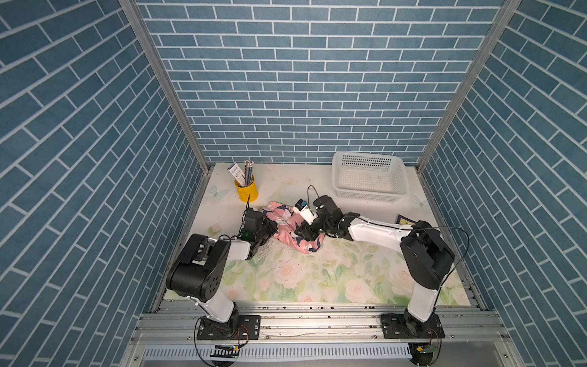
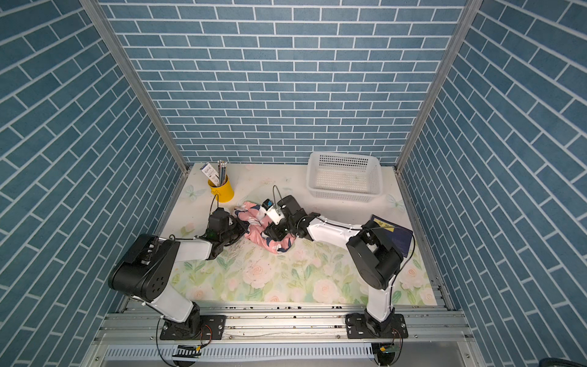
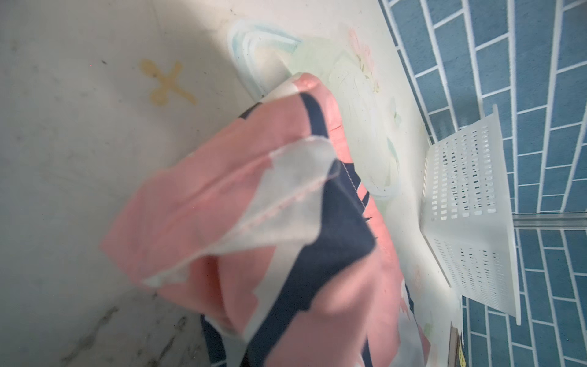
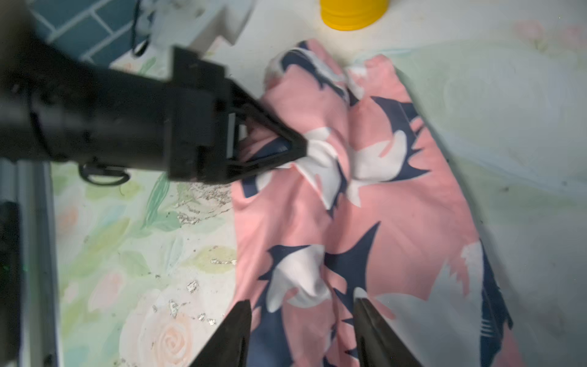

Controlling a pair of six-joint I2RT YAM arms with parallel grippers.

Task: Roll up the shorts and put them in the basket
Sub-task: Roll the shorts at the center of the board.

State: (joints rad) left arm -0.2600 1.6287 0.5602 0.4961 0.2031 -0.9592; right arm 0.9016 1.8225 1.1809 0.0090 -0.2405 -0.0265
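The pink shorts [image 1: 284, 228] with navy-and-white sharks lie bunched on the floral mat between my two arms in both top views [image 2: 254, 227]. My left gripper [image 4: 297, 149] is shut on a raised fold at one edge of them, as the right wrist view shows. In the left wrist view the fabric [image 3: 222, 206] hangs close over the lens and hides the jaws. My right gripper [image 4: 301, 317] is open just above the shorts [image 4: 397, 222]. Its two dark fingers [image 4: 241, 333] stand apart with cloth under the gap. Waistband and drawstring are not visible.
A yellow cup of pencils [image 1: 246, 190] stands just behind the shorts at the back left. A white mesh basket [image 1: 370, 178] sits at the back right. A dark blue book [image 2: 397, 235] lies by the right wall behind my right arm.
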